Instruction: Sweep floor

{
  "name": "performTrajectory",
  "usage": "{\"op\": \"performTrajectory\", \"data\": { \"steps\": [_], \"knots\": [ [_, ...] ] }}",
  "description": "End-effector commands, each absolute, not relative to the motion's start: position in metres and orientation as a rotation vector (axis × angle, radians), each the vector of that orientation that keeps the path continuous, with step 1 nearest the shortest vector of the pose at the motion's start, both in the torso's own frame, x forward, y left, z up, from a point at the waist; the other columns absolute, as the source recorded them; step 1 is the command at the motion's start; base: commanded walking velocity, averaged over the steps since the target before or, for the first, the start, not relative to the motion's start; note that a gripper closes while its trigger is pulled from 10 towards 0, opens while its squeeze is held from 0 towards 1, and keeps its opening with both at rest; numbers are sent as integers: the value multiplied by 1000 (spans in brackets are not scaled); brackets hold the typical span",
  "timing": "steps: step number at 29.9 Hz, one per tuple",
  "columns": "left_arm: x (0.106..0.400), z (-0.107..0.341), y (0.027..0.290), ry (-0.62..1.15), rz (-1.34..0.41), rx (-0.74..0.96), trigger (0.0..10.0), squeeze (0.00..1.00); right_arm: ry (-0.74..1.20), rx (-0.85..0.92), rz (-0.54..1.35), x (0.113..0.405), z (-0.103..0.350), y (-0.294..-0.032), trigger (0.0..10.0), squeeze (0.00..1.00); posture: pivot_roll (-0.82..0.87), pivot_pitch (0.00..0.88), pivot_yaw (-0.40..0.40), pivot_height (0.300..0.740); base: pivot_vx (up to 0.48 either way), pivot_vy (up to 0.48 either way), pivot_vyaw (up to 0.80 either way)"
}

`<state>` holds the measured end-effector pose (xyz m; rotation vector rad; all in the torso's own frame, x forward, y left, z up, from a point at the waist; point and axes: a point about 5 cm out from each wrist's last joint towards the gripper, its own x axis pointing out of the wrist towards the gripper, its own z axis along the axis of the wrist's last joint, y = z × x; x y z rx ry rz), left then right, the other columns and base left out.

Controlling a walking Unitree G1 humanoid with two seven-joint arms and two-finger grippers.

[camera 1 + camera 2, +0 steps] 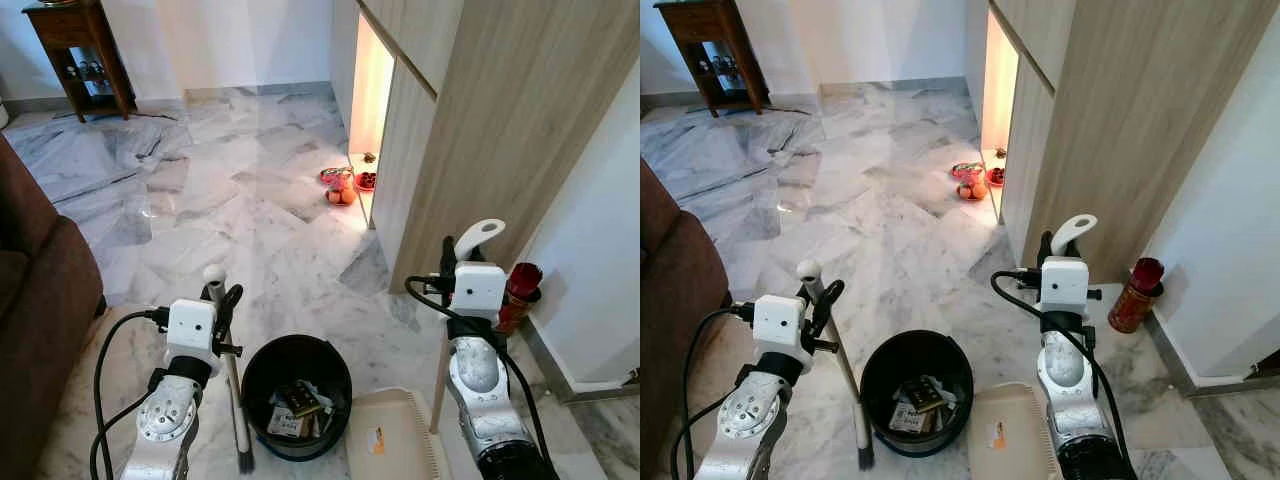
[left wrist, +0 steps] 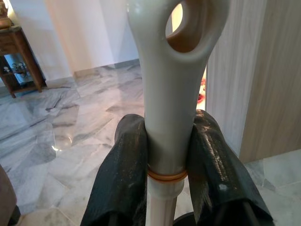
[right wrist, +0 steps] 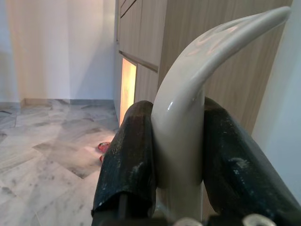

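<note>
Marble floor [image 1: 250, 200] spread ahead. Left tool [image 1: 222, 300] clamped the broom [image 1: 236, 400], right tool [image 1: 452, 262] the dustpan [image 1: 395, 440], flanking the bin [image 1: 296, 395] at six o'clock; sweeping debris toward the pan seemed next.

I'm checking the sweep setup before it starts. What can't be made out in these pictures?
- Dustpan front lip: cut off by the bottom edge.
- Bin contents: too small and dark to identify.
- Items on the floor by the lit cabinet opening: too small to identify.
</note>
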<state>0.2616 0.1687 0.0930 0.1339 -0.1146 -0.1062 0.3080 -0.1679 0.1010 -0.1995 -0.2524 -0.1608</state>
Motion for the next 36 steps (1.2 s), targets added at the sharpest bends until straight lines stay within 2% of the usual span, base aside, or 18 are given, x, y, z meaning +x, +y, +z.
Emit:
{"op": "performTrajectory", "data": {
  "steps": [1,29,36],
  "knots": [
    [266,100,167,-155,-116,131,10000,0,-282,-187,-148,311,106,-164,10000,0,108,0,29,740,0,0,0],
    [267,97,165,-156,-126,128,10000,0,-268,-185,-133,310,99,-159,10000,0,97,0,36,740,0,0,0],
    [269,99,165,-160,-123,129,10000,0,-271,-182,-129,312,100,-157,10000,0,107,0,40,740,-249,0,0]
  ]
}}
